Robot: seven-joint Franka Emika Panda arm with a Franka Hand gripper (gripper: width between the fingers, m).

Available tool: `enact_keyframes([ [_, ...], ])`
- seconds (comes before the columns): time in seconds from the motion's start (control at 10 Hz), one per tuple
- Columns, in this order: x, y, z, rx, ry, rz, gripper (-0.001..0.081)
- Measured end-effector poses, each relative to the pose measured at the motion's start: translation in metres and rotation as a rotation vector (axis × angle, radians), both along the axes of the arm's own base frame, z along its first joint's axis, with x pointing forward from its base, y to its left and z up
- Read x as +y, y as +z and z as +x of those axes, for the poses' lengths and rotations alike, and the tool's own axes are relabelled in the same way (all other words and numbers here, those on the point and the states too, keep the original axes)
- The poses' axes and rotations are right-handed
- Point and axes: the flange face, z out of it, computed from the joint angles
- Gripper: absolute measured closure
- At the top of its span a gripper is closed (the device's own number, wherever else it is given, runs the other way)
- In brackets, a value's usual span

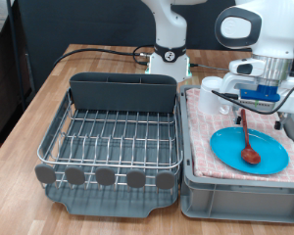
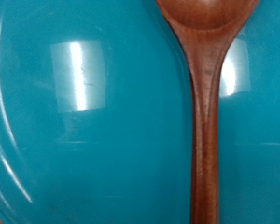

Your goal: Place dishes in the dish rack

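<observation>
Dish rack [image 1: 109, 137], large dark-grey plastic tray with silver wire grid, tall grey cutlery compartment [image 1: 122, 91] and round grey tabs [image 1: 106, 177], sitting at exterior view's left on wooden table [image 1: 51, 86], nothing visible on grid. Round bright-blue plate [image 1: 249, 149] lying on pink checkered cloth [image 1: 207, 127] over grey crate [image 1: 235, 194] at exterior view's right. Slim reddish-brown wooden spoon [image 1: 246, 138] resting on plate, bowl end toward exterior view's bottom. White mug: on pink cloth behind plate. Gripper [image 1: 260, 96] hovering just above spoon handle end; fingers not visible in wrist view, claw open. Wrist view filled by plate [image 2: 84, 121] and spoon [image 2: 205, 112]
</observation>
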Motion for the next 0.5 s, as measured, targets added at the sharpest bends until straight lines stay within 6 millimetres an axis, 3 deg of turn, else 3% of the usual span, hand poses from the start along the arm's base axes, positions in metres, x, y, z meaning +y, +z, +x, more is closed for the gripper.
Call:
enact_keyframes([
  [0.5,-0.011,-0.014,-0.004,-0.007,0.007,-0.003,0.0004],
])
